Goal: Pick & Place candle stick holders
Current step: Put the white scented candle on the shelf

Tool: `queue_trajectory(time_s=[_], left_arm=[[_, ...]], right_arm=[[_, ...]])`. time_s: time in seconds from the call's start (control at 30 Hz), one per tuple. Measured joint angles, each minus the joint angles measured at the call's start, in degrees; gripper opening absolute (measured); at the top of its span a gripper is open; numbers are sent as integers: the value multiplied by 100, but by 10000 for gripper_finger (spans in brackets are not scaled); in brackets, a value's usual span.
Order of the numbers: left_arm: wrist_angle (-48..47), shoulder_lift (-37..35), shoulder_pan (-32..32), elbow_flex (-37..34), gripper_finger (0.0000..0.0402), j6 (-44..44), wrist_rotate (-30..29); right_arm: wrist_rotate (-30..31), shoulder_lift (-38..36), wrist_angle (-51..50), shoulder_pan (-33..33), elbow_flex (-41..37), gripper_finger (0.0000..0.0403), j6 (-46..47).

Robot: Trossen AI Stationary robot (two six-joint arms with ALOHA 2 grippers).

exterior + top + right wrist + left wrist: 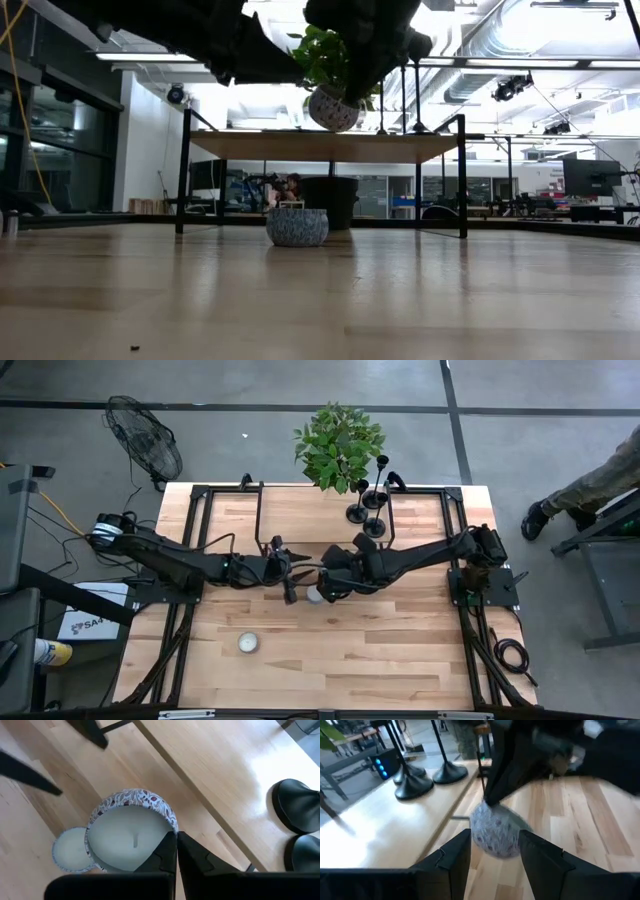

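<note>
The three candle stick holders [368, 500] are seen standing upright and close together beside the potted plant [338, 445], at the table's [400, 660] far edge; their round bases [415, 785] are also seen in the left wrist view, beyond a patterned candle tin. That candle tin [132, 832] is held lifted off the table at its centre, well apart from the plant, with its rim pinched between the closed fingers of the right gripper [176, 851]. The left gripper [492, 855] is held just beside it, its fingers parted and empty, the tin [495, 830] lying right ahead between them. A second small candle [248, 643] rests on the table further still from the plant. The holders are judged to lie away from both grippers, toward the plant, with stems vertical; the right arm seems nearer to them, but it is occupied, so a sideways approach on a stem by the free left gripper is judged likelier.
</note>
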Motion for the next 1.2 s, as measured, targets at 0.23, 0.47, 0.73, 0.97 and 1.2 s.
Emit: queue_trajectory(time_s=[0.23, 0.47, 0.73, 0.97, 1.2], left_arm=[[-95, -185, -1, 3, 163, -63, 11], [-398, -186, 0, 2, 163, -32, 75], [-1035, -270, -9, 0, 163, 1342, 818], [-1323, -270, 0, 2, 191, 1788, 822], [-1289, -270, 0, 2, 295, 1851, 610]], right_arm=[[38, 0, 337, -50, 0, 0, -188], [-13, 0, 410, -50, 0, 0, -356], [-581, 0, 418, -70, 0, 0, -717], [-726, 0, 421, -87, 0, 0, -780], [-1110, 0, 468, -124, -2, 0, -942]])
